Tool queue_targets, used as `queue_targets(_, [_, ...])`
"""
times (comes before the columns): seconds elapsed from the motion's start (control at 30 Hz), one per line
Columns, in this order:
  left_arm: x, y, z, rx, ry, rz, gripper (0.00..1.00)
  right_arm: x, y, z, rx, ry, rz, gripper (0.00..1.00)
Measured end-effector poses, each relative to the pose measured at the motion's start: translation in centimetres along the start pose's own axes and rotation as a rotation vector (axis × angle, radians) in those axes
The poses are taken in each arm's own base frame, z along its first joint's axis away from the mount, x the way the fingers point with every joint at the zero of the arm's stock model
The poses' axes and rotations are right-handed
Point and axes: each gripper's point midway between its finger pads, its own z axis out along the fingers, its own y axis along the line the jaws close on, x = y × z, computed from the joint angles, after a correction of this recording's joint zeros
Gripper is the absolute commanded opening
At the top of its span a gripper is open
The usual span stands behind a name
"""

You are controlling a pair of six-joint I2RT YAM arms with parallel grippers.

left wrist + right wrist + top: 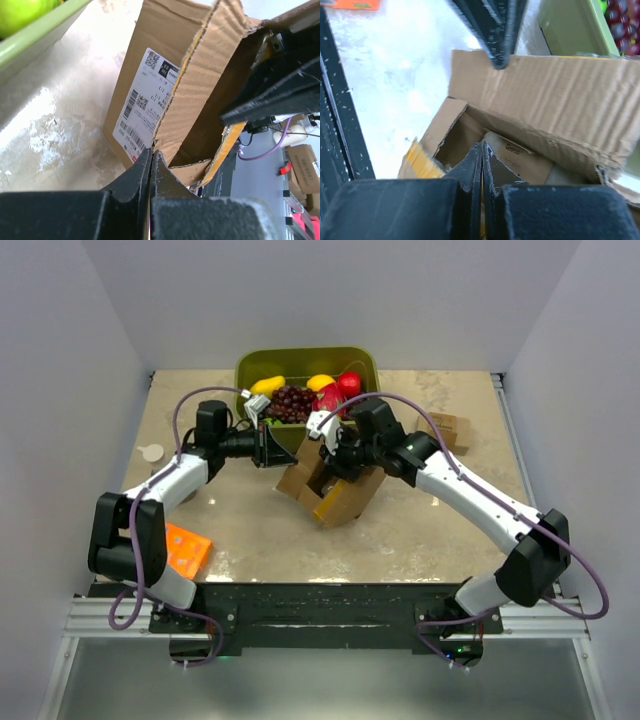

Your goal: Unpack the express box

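Note:
The express box [338, 492] lies open and tilted in the middle of the table, with yellow tape on its flap edges. Its white label [145, 100] shows in the left wrist view. My left gripper [283, 448] is shut on the edge of the box's large left flap [200, 85], fingertips pinched on the cardboard [151, 152]. My right gripper [335, 462] is over the box's opening, shut [482, 146], with the yellow-taped flap [420, 160] beside its fingers. A pale inner carton [525, 157] lies inside the box.
A green bin [250, 365] with grapes [292, 400] and other fruit stands just behind the box. A flat orange box [185, 548] lies near left. A small brown block [450, 428] sits at the right. A white disc [151, 452] is at the left.

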Motion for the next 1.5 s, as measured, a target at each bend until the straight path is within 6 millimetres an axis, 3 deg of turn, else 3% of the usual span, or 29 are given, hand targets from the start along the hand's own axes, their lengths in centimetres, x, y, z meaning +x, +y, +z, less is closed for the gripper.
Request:
queue_targets(0.23, [-0.5, -0.4, -0.1, 0.007, -0.007, 0.017, 0.0, -0.1, 0.5, -0.5, -0.015, 0.003, -0.091, 0.0])
queue_targets(0.4, [-1.2, -1.0, 0.0, 0.038, -0.003, 0.016, 0.0, 1.0, -0.7, -0.7, 0.046, 0.072, -0.114, 0.0])
queue_targets(0.43, [-1.2, -1.2, 0.0, 0.05, 0.001, 0.005, 0.0, 1.3, -1.1, -0.8, 0.066, 0.09, -0.117, 0.04])
queue_targets(0.53, [-1.1, -1.9, 0.0, 0.082, 0.012, -0.028, 0.0, 2.1, -1.9, -0.9, 0.116, 0.129, -0.11, 0.29])
queue_targets(0.63, [-1.2, -3.0, -0.1, 0.14, 0.022, -0.068, 0.0, 3.2, -2.5, -1.1, 0.158, 0.178, -0.092, 0.44])
queue_targets(0.77, [-0.6, -3.3, -0.1, 0.176, 0.042, -0.136, 0.0, 5.2, -3.1, -0.6, 0.188, 0.232, -0.086, 0.54])
queue_targets(0.93, [1.2, -2.2, 0.1, 0.167, 0.092, -0.245, 0.0, 8.3, -4.2, 1.5, 0.17, 0.298, -0.04, 0.59])
queue_targets(1.13, [3.8, 0.3, 0.4, 0.117, 0.146, -0.412, 0.0, 11.4, -7.9, 4.5, 0.137, 0.364, 0.062, 0.72])
queue_targets(1.23, [4.7, 1.4, 0.6, 0.113, 0.16, -0.436, 0.0, 11.0, -8.3, 5.2, 0.102, 0.355, 0.045, 0.74])
queue_targets(1.5, [4.5, 2.3, 0.7, 0.1, 0.182, -0.428, 0.0, 10.5, -9.4, 7.1, -0.027, 0.336, 0.008, 0.75])
